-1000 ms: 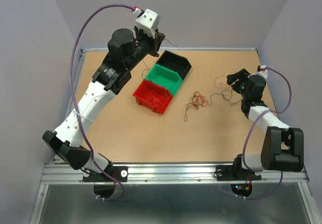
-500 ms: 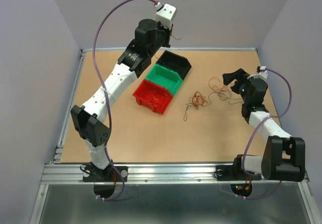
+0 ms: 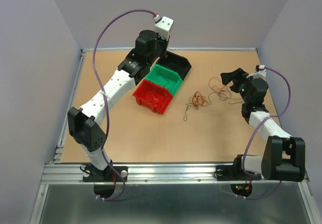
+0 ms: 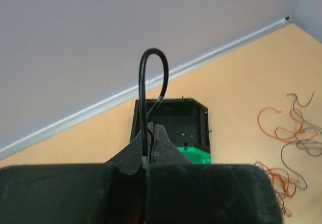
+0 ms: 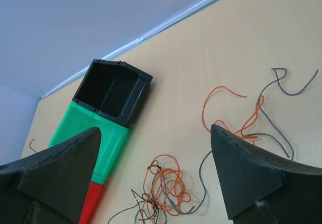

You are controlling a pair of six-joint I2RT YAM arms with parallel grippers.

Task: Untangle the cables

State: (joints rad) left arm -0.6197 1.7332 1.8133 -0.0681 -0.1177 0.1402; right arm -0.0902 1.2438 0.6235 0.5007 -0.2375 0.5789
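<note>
1. While the left arm (image 3: 113,85) reaches far across the tabletop (image 3: 151,133), its jaws hang up high over the black bin (image 3: 178,63).
2. Its jaws are pressed together on a thin black cable (image 4: 143,83). The cable goes up from the jaws, bends over in a loop, and its end points back down.
3. From the left wrist camera, the black bin (image 4: 193,126) sits past the jaws, with the green bin (image 4: 193,156) just in front of it.
4. Three bins stand in a slanted row, each one touching the next. The black one is farthest back, the green bin (image 3: 166,78) is in the middle, and the red bin (image 3: 151,95) is nearest.
5. On the tabletop to the right of the bins lies the tangle (image 3: 197,100). It is a small knot of orange and dark cables, all looped around each other.
6. Some loose cables (image 3: 221,90), orange and grey, lie spread out between the tangle and the right arm (image 3: 264,121).
7. That arm's jaws are spread wide apart and hold nothing. They hang well above the loose cables.
8. From the right wrist camera, the tangle (image 5: 163,183) shows between the two spread jaws, and the loose cables show mostly beyond the right-hand jaw.
</note>
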